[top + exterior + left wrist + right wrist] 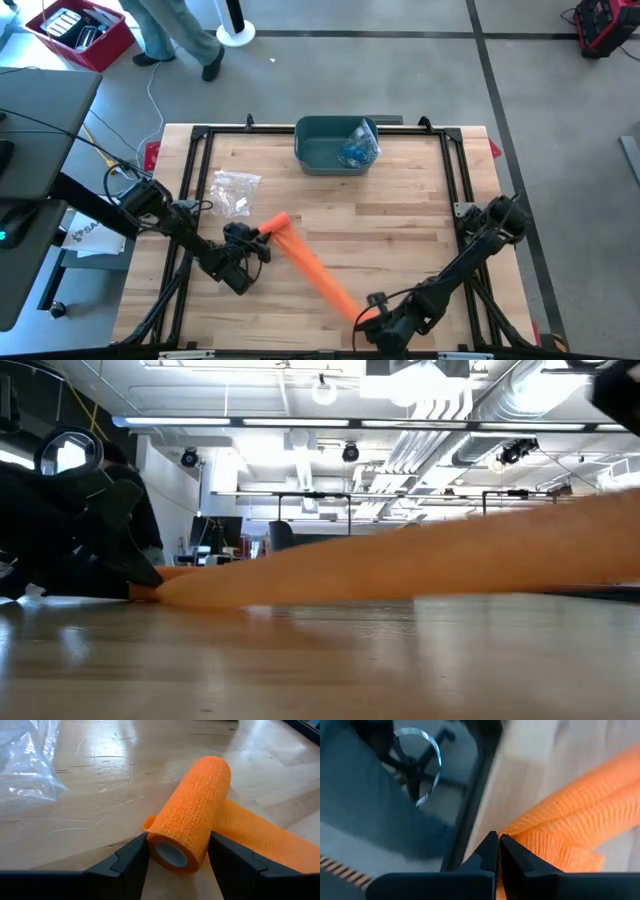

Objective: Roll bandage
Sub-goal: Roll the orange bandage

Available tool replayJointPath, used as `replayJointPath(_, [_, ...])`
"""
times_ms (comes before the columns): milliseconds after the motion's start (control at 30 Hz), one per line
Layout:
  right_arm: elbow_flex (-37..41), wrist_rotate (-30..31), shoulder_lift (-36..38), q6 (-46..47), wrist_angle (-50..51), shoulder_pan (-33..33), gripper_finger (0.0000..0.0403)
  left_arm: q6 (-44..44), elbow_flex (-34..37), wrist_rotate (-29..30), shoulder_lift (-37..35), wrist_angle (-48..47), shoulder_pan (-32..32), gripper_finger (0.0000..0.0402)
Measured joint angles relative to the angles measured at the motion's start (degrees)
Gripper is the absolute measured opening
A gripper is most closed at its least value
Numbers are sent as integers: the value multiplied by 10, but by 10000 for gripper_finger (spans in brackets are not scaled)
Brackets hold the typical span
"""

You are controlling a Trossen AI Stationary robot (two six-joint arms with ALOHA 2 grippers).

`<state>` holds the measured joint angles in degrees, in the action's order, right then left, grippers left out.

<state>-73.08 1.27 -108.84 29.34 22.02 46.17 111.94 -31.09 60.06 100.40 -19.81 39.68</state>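
1. Starting at the left: the left tool (262, 236) sits on the wooden surface (400, 250) with its two fingers part open and clamped on the sides of the bandage roll (192, 815), one finger against each curved side. A crumpled clear plastic bag (236, 190) lies just beyond it.
2. The roll's long axis runs out along those fingers, so, as I judge it, turning the wrist would wind tape onto the roll.
3. From the roll the unrolled orange strip (318, 268) runs diagonally over the surface, away from the left tool toward the near right corner; that diagonal is its long axis.
4. At the far end, the right tool (498, 851) has its fingers pinched together on the strip's bunched tail, near the surface's front edge.
5. The left arm is nearer the roll, the right arm nearer the free end; the strip looks stretched between them.
6. A teal bin (325, 145) stands well apart at the back edge.
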Motion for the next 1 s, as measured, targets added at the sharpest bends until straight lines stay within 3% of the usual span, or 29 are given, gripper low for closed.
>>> replayJointPath(133, [0,-46,9,78,60,9,0,11,0,4,0,-3,-3,193])
replayJointPath(233, [1,-48,21,95,81,22,0,43,1,34,-1,-4,-3,193])
replayJointPath(500, [1,97,43,37,94,27,0,116,-10,120,-3,1,15,193])
replayJointPath(1000, [1,212,38,-81,0,-31,0,73,-13,104,-3,3,18,193])
